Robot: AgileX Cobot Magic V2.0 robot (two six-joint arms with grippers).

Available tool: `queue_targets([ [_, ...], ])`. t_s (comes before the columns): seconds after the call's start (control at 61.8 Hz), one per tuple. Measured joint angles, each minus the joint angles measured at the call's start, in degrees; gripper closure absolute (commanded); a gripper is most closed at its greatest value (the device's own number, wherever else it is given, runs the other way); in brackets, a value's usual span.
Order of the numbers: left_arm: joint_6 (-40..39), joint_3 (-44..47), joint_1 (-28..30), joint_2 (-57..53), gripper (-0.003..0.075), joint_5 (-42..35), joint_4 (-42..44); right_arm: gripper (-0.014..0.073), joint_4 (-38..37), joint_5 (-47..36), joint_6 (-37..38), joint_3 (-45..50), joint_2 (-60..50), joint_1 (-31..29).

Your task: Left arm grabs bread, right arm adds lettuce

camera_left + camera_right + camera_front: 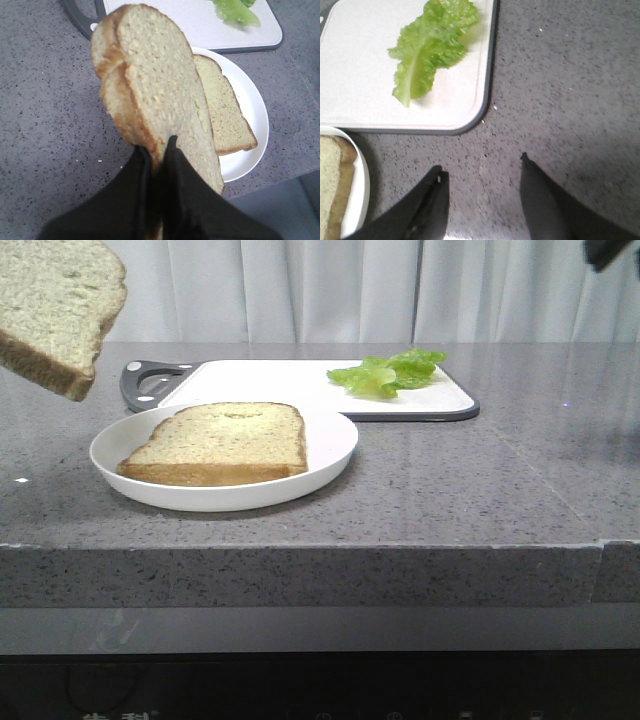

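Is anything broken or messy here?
Nothing is spilled or broken. The only odd thing: the bread hangs tilted in the air, pinched at one edge by the left gripper. The lettuce lies neatly on the cutting board.

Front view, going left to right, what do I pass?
Held bread at top left → white plate carrying the second slice → lettuce on the cutting board → right arm, top right corner.
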Motion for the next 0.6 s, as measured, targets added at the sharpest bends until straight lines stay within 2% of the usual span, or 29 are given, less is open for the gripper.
queue_targets([
  [0.081,0.04,0.0,0.03,-0.1,0.0741,-0.16,0.19,0.0118,4.09,-0.14,-3.11,-3.76,4.81,0.0],
  [0.34,0.04,0.0,0.14,-0.1,0.0741,-4.34,0.64,0.012,18.93,2.03,-11.06,-16.82,21.71,0.0],
  [0.598,-0.31,0.0,0.14,-0.1,0.0741,-5.32,2.05,0.012,22.47,3.78,-12.4,-28.57,34.83,0.0],
])
